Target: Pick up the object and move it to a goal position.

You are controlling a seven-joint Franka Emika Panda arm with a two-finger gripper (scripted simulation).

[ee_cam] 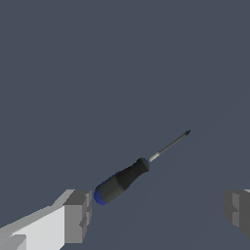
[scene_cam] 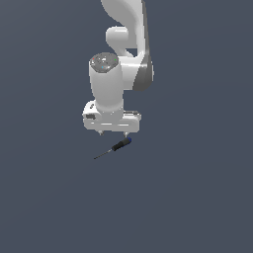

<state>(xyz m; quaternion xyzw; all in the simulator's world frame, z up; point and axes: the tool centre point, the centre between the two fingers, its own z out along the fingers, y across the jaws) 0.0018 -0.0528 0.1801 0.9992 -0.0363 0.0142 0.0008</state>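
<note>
Gripper (scene_cam: 113,133) pointing straight down, jaws spread wide, nothing between them. Screwdriver (scene_cam: 113,147) lies flat on the dark grey floor (scene_cam: 197,197), just under the fingertips, not touching. In the exterior view the handle end sits toward the right finger, shaft running down-left. Wrist cam: screwdriver (ee_cam: 132,176) black handle w/ blue butt close to one finger (ee_cam: 78,215), thin shaft angling away
</note>
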